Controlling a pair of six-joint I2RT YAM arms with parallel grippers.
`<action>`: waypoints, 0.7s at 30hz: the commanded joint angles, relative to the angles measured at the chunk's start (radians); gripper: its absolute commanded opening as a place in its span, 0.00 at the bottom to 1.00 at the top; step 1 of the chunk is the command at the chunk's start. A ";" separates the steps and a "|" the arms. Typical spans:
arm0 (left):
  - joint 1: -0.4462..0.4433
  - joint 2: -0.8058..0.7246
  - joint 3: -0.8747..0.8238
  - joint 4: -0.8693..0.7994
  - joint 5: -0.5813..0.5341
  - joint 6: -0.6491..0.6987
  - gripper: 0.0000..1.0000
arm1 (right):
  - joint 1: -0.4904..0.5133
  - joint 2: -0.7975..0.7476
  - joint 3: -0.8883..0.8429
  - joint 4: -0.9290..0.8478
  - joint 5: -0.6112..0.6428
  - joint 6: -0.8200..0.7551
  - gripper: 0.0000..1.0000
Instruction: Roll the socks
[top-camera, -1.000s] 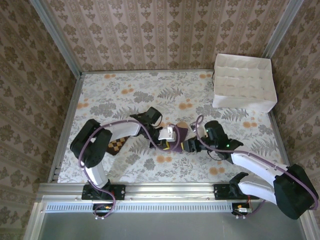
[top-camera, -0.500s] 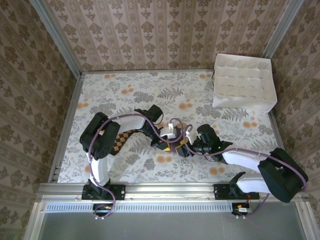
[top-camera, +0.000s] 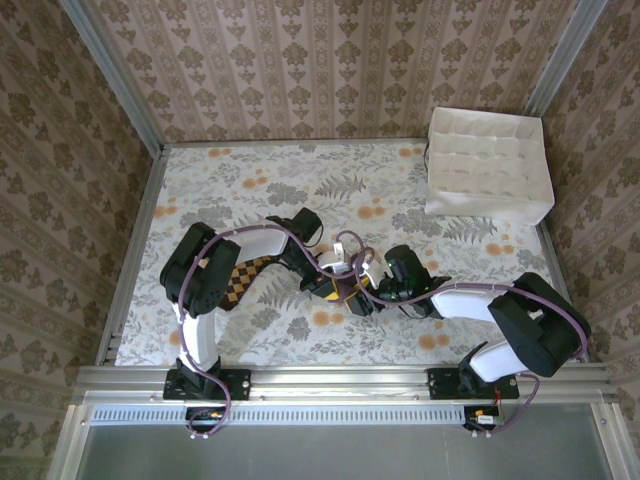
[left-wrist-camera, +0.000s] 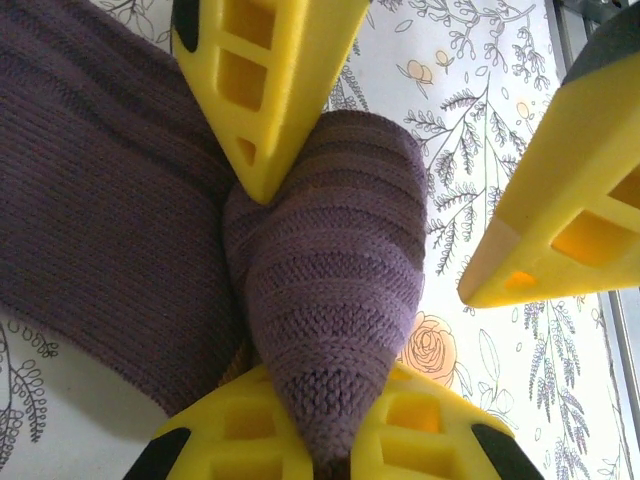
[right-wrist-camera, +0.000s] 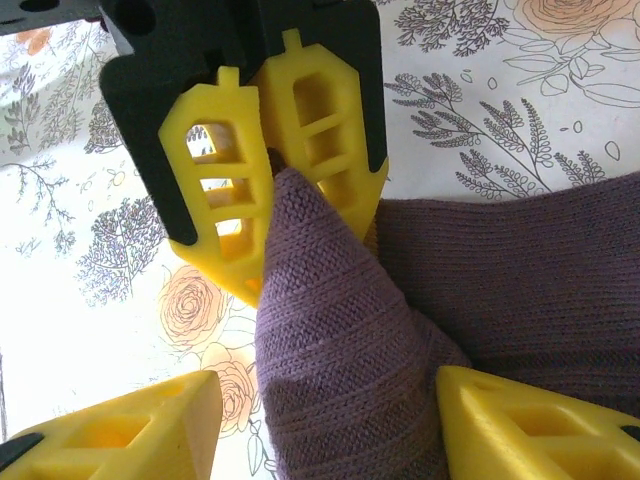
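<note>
The purple sock (left-wrist-camera: 330, 270) lies at mid-table, with one fold pulled up into a peak. My left gripper (left-wrist-camera: 330, 445) is shut on the tip of that peak; from the right wrist its yellow fingers (right-wrist-camera: 300, 130) pinch the fabric. My right gripper (right-wrist-camera: 330, 400) is open, one finger on each side of the raised fold (right-wrist-camera: 340, 340). From above, both grippers meet over the purple sock (top-camera: 350, 291), left gripper (top-camera: 338, 272) and right gripper (top-camera: 368, 292). The brown sock with diamond checks (top-camera: 243, 278) lies flat under the left arm.
A white divided box (top-camera: 488, 165) stands at the back right of the floral table (top-camera: 250, 190). Patterned walls close in the left, back and right sides. The arms' cables loop over the middle.
The right gripper has moved left, up to the left gripper, and now straddles the raised purple fold. The left arm has shifted slightly, still holding the sock.
</note>
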 joint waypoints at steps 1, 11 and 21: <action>0.007 0.011 -0.018 0.053 -0.017 -0.048 0.00 | 0.015 0.024 -0.003 -0.041 -0.066 0.022 0.59; 0.008 -0.044 -0.100 0.178 -0.069 -0.106 0.00 | 0.025 0.110 0.117 -0.256 0.106 0.069 0.12; -0.012 -0.300 -0.404 0.592 -0.253 -0.055 0.36 | -0.046 0.216 0.178 -0.339 0.117 0.286 0.00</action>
